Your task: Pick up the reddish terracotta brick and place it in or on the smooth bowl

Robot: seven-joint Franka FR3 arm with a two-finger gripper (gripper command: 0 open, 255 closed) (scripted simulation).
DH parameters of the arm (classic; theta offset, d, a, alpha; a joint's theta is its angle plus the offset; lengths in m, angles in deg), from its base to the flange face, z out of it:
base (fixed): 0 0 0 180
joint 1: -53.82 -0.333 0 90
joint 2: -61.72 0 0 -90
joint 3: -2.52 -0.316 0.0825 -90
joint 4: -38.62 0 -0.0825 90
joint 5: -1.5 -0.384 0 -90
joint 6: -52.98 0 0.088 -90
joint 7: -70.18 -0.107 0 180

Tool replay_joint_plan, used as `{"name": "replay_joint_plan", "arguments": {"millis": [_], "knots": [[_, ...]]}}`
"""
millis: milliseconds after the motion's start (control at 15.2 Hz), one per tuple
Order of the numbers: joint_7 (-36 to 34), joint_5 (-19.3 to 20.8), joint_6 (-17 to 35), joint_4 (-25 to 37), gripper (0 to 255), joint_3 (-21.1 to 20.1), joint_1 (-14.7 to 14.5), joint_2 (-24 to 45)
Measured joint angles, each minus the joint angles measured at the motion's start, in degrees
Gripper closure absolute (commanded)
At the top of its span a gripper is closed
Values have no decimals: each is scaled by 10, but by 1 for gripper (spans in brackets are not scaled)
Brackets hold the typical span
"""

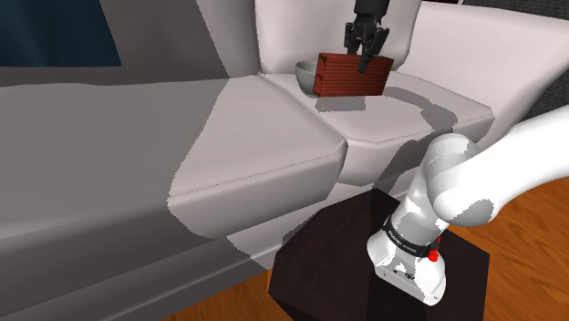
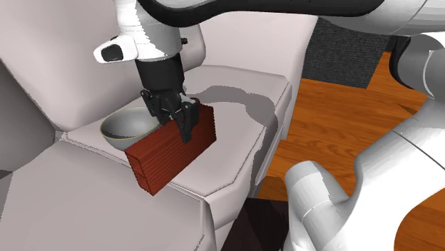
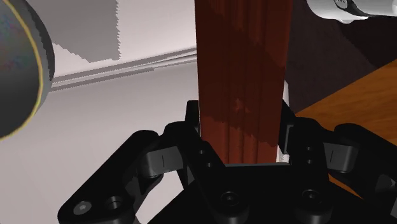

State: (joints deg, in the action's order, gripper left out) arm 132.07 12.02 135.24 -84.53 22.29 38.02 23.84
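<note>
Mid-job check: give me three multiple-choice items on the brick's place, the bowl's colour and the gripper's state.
1. Where is the brick relative to the bowl? A inside it; B beside it, over the sofa seat; C under it.
2. The bowl's colour? A grey; B blue; C red.
3. The gripper is: A open; B shut on nothing; C shut on the brick.
Key: B, the shoulder view shows the brick next to the bowl's rim; A, its wall is grey in the second exterior view; C, the fingers clasp the brick in the wrist view.

Reddish-brown brick (image 1: 352, 77), grey bowl (image 2: 125, 130) with yellowish rim — black pincer (image 2: 183, 127).
</note>
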Motion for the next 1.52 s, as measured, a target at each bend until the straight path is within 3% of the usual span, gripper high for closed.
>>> {"name": "replay_joint_plan", "arguments": {"millis": [858,1254,1518], "knots": [[12,-12,-87,135,255,-2,-9,48],[80,-20,-79,245,255,64,-17,164],[146,-52,-87,356,255,121,-14,273]]}}
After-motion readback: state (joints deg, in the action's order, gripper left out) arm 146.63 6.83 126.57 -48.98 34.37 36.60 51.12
